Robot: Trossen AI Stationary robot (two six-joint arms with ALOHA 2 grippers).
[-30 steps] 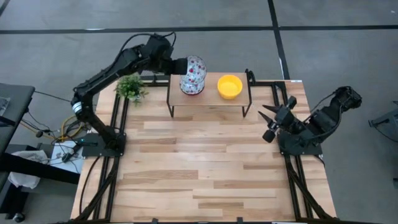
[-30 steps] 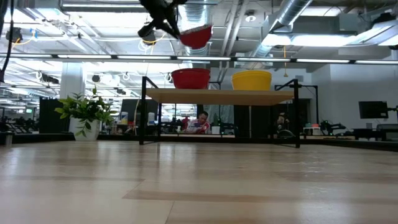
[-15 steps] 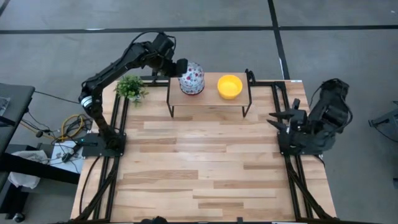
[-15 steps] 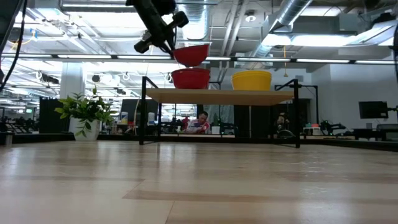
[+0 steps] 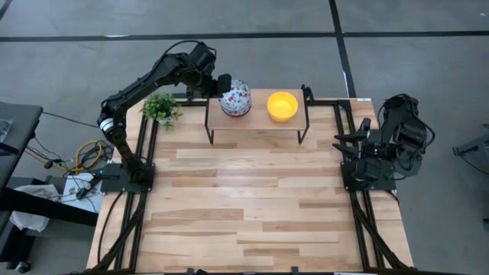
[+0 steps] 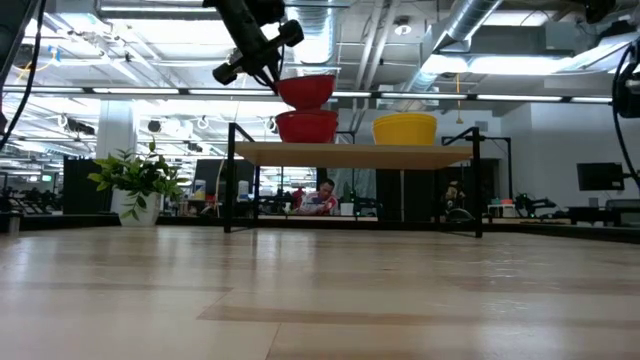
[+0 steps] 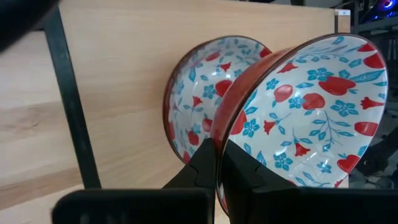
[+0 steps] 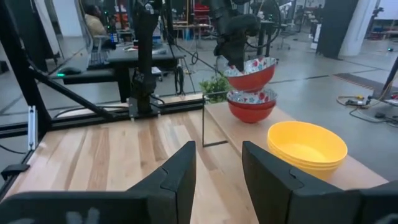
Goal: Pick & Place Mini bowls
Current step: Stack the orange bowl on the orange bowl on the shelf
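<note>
My left gripper [image 5: 222, 82] is shut on a floral mini bowl [image 6: 306, 90], red outside and white with a red-and-blue pattern inside. The bowl hangs just over a second floral bowl [image 6: 306, 126], which stands on the small raised wooden shelf [image 6: 350, 154]. Both floral bowls show in the left wrist view, the held one [image 7: 311, 106] in front of the lower one [image 7: 199, 93]. A yellow bowl [image 5: 282, 106] stands on the shelf's right part. My right gripper [image 5: 345, 143] waits open and empty at the table's right edge. My left gripper pinches the held bowl's rim [image 7: 219, 138] on the side toward the table's left, with one finger [image 7: 245, 177] inside the bowl and one finger [image 7: 198, 167] outside. The fingers slant down from the left. The bowl is mouth up and slightly tilted; whether it touches the bowl below, I cannot tell.
A small green potted plant [image 5: 161, 108] stands at the table's far left, beside the shelf. The shelf's black frame legs [image 5: 210, 130] stand on the table. The wooden table top [image 5: 244, 198] spreads toward the near edge in front of the shelf.
My left gripper has gone down with the floral bowl toward the bowl on the shelf, and the bowl has tipped from steeply tilted to nearly level. My right arm has drawn back toward the table's right edge and folded in.
</note>
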